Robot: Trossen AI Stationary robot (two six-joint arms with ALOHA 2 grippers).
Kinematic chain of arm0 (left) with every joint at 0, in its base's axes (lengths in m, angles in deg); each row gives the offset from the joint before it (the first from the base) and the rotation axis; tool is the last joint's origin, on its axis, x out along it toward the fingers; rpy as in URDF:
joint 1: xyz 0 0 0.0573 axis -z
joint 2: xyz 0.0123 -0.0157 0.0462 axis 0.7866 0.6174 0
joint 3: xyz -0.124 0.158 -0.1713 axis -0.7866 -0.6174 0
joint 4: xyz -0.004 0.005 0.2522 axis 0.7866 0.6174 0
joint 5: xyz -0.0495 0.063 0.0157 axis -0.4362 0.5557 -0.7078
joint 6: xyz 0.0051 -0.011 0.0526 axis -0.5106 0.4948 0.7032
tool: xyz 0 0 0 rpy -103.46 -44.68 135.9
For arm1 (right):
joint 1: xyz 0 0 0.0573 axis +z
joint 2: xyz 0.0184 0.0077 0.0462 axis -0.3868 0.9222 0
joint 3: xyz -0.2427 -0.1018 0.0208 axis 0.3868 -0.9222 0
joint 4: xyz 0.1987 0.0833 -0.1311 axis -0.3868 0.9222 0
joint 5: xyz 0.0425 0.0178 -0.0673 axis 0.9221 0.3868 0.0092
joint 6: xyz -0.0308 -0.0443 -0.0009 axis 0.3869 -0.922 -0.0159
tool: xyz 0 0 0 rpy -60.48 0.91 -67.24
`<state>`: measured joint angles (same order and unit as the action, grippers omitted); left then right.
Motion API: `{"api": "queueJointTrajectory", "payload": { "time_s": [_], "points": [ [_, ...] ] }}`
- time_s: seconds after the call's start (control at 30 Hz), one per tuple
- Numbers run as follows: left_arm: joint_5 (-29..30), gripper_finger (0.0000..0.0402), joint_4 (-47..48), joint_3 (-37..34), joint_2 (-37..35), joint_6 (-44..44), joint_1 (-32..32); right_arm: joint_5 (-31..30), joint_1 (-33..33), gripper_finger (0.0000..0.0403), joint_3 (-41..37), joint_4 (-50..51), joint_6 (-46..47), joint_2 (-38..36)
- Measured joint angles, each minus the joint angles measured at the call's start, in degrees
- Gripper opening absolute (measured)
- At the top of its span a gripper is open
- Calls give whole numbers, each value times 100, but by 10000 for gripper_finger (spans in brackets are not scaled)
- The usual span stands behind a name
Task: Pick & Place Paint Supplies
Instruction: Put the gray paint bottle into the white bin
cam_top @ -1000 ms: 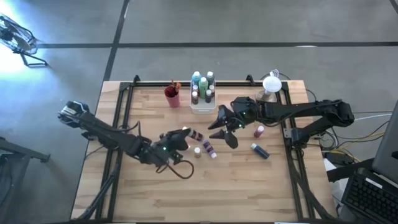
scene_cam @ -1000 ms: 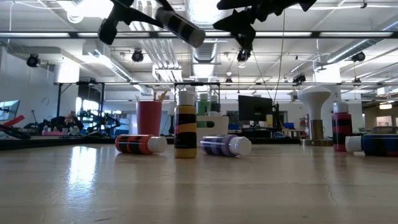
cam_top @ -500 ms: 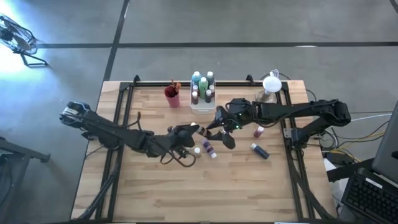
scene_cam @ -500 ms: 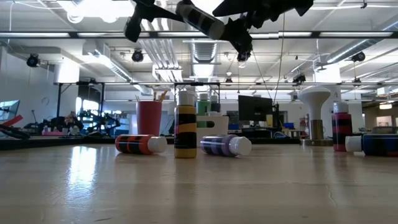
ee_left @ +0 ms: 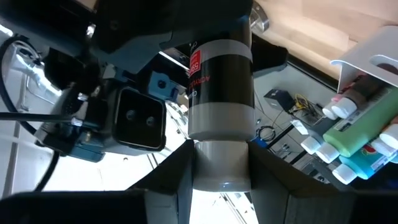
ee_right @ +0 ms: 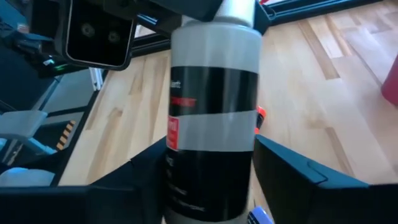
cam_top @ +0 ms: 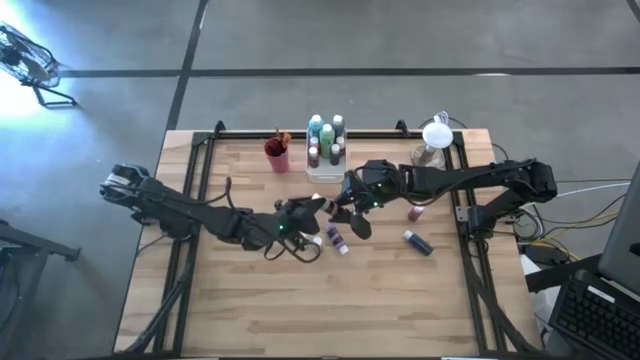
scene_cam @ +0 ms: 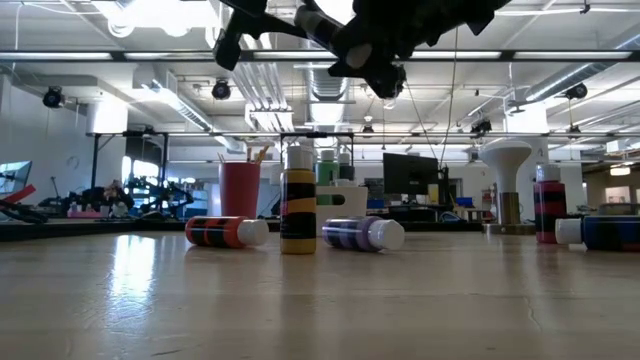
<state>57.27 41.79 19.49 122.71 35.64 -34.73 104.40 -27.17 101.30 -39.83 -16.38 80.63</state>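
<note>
At mid-frame in the high view, above the table, my left gripper [cam_top: 313,208] pinches the grey bottle [ee_right: 214,112] by its cap end. Its long axis points right, into my right gripper [cam_top: 340,208], whose fingers straddle the body (grip unclear). One bottle aloft; five loose bottles [scene_cam: 225,231] on the table below.
</note>
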Motion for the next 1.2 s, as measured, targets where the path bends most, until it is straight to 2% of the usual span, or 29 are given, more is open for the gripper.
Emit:
{"api": "queueJointTrajectory", "payload": {
  "time_s": [0.2, 0.27, 0.33, 0.47, 0.57, 0.63, 0.73, 0.8, 0.9, 1.07, 1.13, 1.2],
  "points": [
    [-12, 120, 26, 0, 0, -249, 1, -20, -5, 111, 3, 88, -83, -83],
    [-129, 134, 65, -12, 0, -711, -2, -3, -7, 109, 3, 192, -118, -137],
    [-110, 164, 37, -21, -1, -1411, 13, -237, -4, 109, 2, 393, -307, -234],
    [395, 213, 96, -35, -71, -3075, 42, -1145, -26, 109, 80, 1053, -633, -659],
    [737, 224, 183, -62, -311, -4650, 27, -1466, -22, 109, 57, 1320, -734, -1013],
    [708, 224, 362, -99, -537, -5871, 24, -1607, 23, 109, -2, 1349, -784, -1252],
    [-223, 221, 560, -339, -956, -7797, -139, -1946, 161, 109, -219, 1261, -956, -1576],
    [-1307, 219, 450, -558, -1227, -8901, -397, -2285, 293, 109, -446, 1025, -1091, -1718],
    [-2759, 217, -161, -924, -1419, -10041, -871, -2584, 507, 109, -849, 300, -1334, -1878],
    [-4592, 215, -1624, -1393, -1362, -11131, -1452, -2718, 658, 109, -1431, -1052, -1683, -2004],
    [-5045, 215, -2245, -1505, -1283, -11418, -1571, -2730, 665, 109, -1600, -1409, -1765, -2008],
    [-5243, 215, -2650, -1565, -1203, -11587, -1623, -2730, 670, 109, -1666, -1725, -1801, -1985]
  ]
}}
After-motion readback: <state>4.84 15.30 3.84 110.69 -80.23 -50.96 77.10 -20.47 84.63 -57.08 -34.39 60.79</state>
